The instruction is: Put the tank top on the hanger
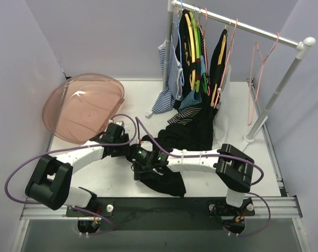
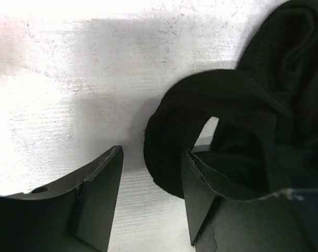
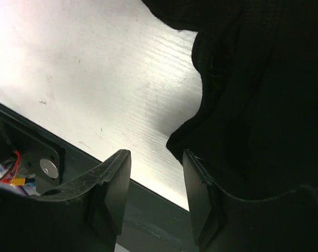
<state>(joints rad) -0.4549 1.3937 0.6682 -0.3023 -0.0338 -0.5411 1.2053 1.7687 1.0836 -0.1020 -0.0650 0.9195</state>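
- While both arms reach inward over the near part of the white table (image 1: 111, 181), the small black soft-fabric tank top (image 1: 166, 181) lies crumpled just under where their wrists meet.
- Your left gripper (image 2: 153, 152) has its jaws apart. A curled edge of the tank top sits in the gap and passes behind one finger, and nothing is pinched.
- Your right gripper (image 3: 156, 153) also stands apart. Bare table shows in the gap, and the fabric's edge touches one finger only.
- Farther back on your left rests a translucent pink plastic bowl (image 1: 85, 107).
- At the far right, a white metal clothes rail (image 1: 237, 23) carries a blue-and-white striped top (image 1: 166, 94) and a long black garment (image 1: 201, 115).
- The thin pink triangular hanger (image 1: 249, 105) hangs from that rail by its hook, well apart from the tank top.
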